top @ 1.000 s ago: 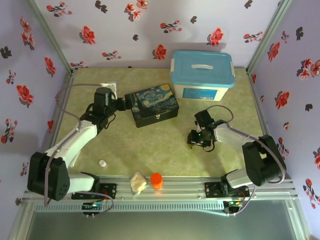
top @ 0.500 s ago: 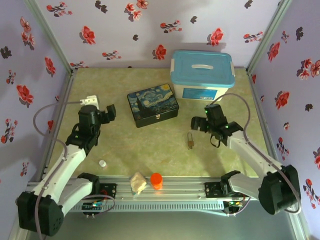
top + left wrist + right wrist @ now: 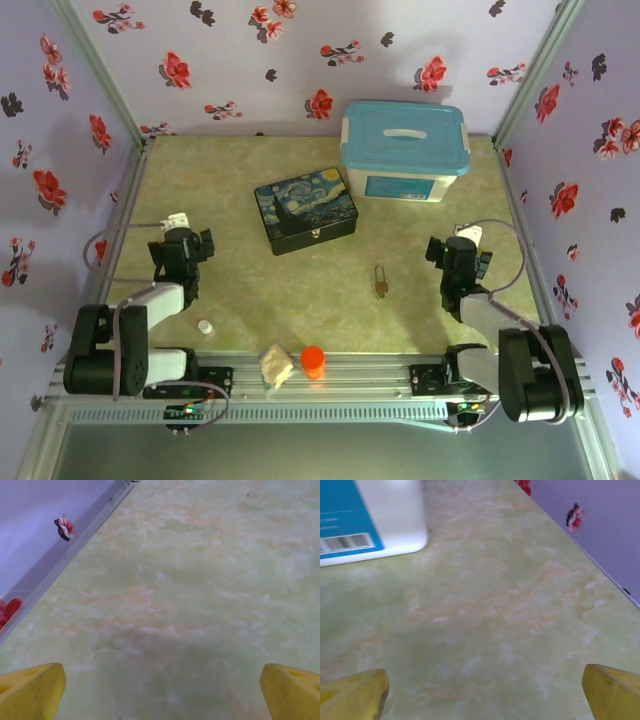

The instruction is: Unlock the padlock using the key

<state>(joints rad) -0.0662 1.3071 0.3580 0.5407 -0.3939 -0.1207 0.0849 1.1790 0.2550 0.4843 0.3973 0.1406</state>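
Padlock [image 3: 381, 282]: one, small, with a brass-gold body and a thin silver U-shaped shackle. It lies flat on the table [image 3: 300, 300], in front of the painted tin [image 3: 305, 211] and to its right, well apart from it. Shackle end points toward the far side. Neither gripper touches it.

Table surface: smooth, pale green marbling with faint orange veins.

Painted tin: one, rectangular, dark blue with a swirling night-sky print. It has a small metal clasp on the near face, and the lid is down.

Storage box [image 3: 405, 150]: one, just behind the tin to its right. White plastic with rounded corners, a light blue lid with a moulded handle slot, and a blue label. The right wrist view catches one white corner of it [image 3: 375, 515] with a barcode.

Left gripper [image 3: 186, 247]: left of the tin and nearer, well apart. In its wrist view [image 3: 162, 690] the two yellow fingers [image 3: 30, 692] sit at the frame corners. Jaws spread wide, with bare table between them.

Right gripper [image 3: 459, 256]: right of the tin, past the padlock. Its wrist view [image 3: 482, 694] shows two yellow fingers [image 3: 615, 695] wide apart, holding nothing.

Well in front of the tin, by the near rail, one of each:
- small white cap [image 3: 205, 326]
- crumpled beige lump [image 3: 276, 366]
- orange cylinder [image 3: 313, 361]
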